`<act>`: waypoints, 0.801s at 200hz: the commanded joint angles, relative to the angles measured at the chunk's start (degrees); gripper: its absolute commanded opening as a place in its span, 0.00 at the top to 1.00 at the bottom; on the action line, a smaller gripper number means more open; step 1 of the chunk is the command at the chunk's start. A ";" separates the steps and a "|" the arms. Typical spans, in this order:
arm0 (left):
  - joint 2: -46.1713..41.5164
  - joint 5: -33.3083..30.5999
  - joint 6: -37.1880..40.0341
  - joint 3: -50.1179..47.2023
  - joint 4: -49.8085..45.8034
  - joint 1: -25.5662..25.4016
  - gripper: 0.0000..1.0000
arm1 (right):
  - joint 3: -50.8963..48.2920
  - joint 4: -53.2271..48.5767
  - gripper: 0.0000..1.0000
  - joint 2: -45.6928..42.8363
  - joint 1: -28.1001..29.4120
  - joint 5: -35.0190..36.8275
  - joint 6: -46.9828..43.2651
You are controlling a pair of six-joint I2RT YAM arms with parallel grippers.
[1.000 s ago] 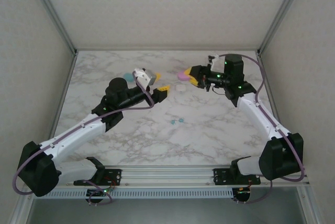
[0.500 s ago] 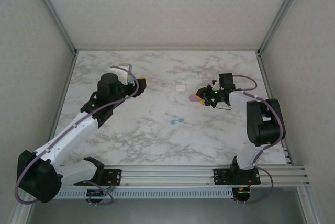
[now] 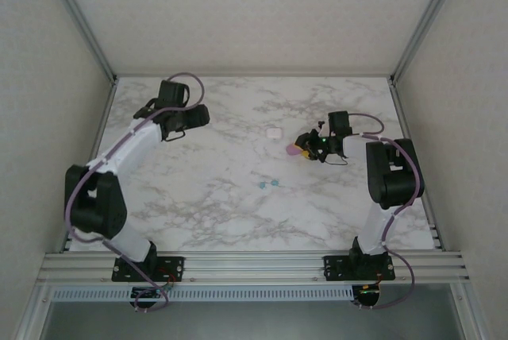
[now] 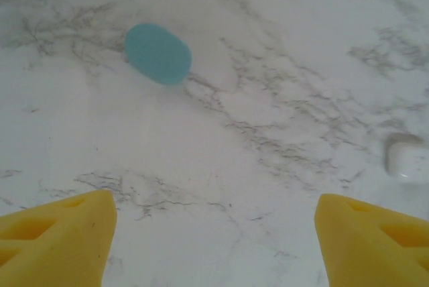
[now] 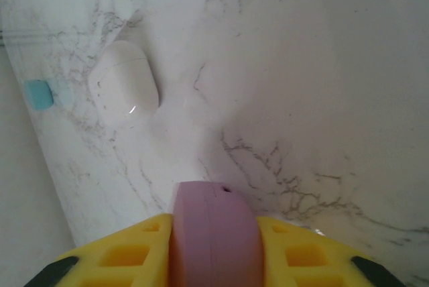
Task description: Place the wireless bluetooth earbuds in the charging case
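Two earbuds (image 3: 261, 185) lie loose on worktop (image 3: 238, 213), none inserted; right tool (image 5: 214, 255) clamps pink case (image 5: 213, 223), left tool (image 4: 214, 233) gapes empty.

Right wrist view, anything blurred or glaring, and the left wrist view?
Right wrist view: the pink case in the right gripper is soft, too near the lens; the white case has a small glare spot. Left wrist view: the teal case is fairly sharp, the yellow fingers blurred.
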 commanded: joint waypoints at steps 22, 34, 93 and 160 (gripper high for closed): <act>10.67 3.34 -0.35 11.03 -9.13 3.27 0.23 | 1.08 -4.05 0.58 -0.15 0.13 4.01 -4.37; 13.34 3.08 -0.09 13.65 -10.20 4.04 0.22 | 1.12 -5.51 0.56 -0.92 0.14 5.28 -5.24; 25.83 1.60 -4.04 26.54 -18.36 6.20 0.20 | 2.13 -14.19 0.45 -6.35 0.06 10.44 -9.60; 38.05 -0.18 -14.32 40.26 -25.17 6.18 0.20 | -0.19 -18.71 0.38 -14.55 0.07 13.15 -10.72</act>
